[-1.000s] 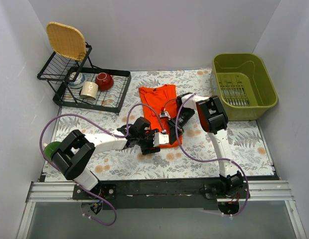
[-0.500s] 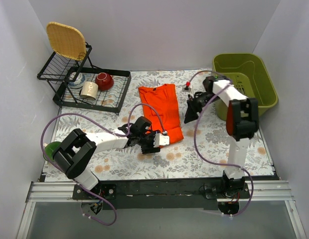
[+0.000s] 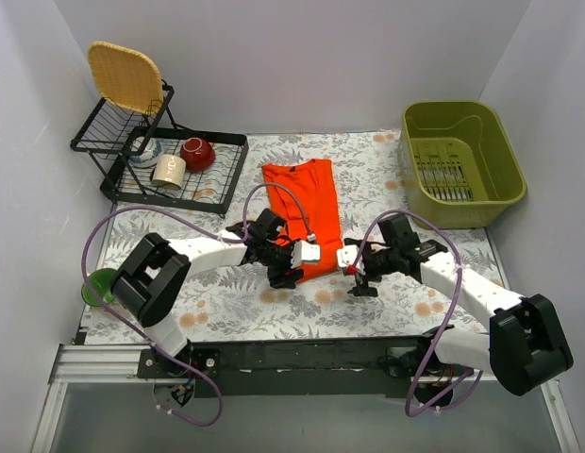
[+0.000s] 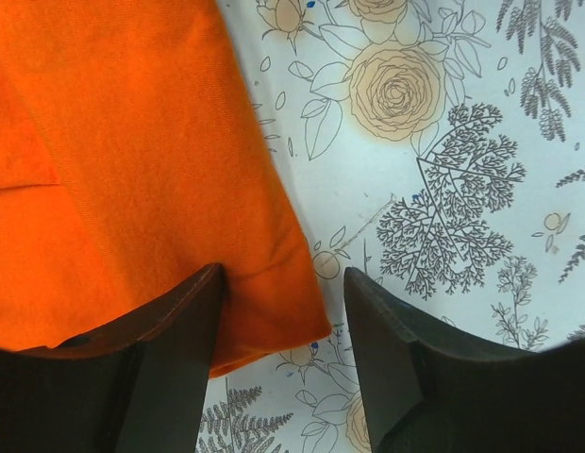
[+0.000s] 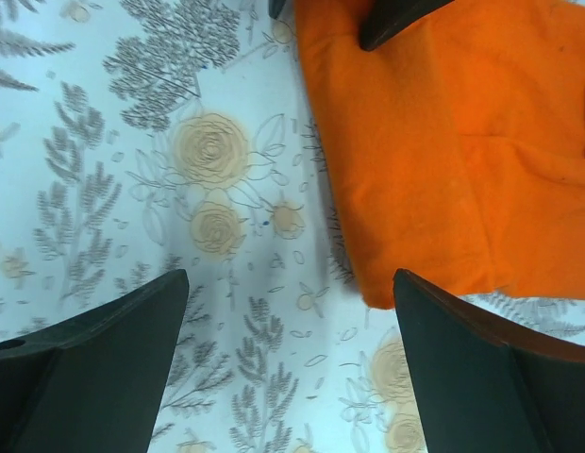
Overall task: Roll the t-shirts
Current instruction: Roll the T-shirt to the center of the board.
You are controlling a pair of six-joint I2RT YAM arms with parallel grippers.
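Swung in from far-right corner toward near edge: right gripper [image 3: 359, 272], gaping beside t-shirt [image 3: 305, 193] hem; left gripper [image 3: 291, 269] gaping, straddling hem. Likely preparing hem pinch, starting roll.

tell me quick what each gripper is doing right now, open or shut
Left gripper: open, fingers either side of the t-shirt corner, not gripping.
Right gripper: open, empty, beside the t-shirt edge.

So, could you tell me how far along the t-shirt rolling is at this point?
Done: the t-shirt lies folded into a narrow strip. In hand: the left gripper and right gripper, both open, sit at its near hem corners, gripping nothing. Left: the whole roll; no turn of cloth shows yet.
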